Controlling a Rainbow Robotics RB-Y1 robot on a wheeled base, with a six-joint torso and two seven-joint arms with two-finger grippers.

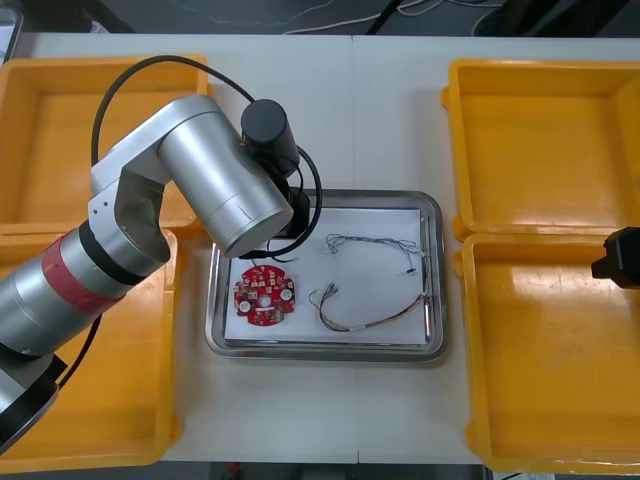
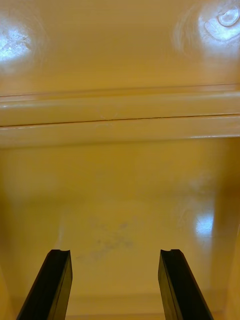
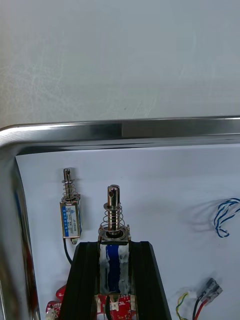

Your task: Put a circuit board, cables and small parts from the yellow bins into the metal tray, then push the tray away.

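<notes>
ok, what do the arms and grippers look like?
Left arm: silver cylindrical links, red and black bands, black round cap, black cable looping alongside. Left gripper and right gripper: two flat black fingers each. Right arm: black at its end.

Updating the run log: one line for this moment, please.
left gripper: shut on small metal part over tray | right gripper: open over yellow bin | in tray: circuit board, cables, second part

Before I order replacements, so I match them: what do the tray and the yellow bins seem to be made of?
The tray: bare metal, probably steel, polished; its rim mirrors light. The yellow bins: likely moulded plastic, glossy; soft highlights, rounded edges.
</notes>
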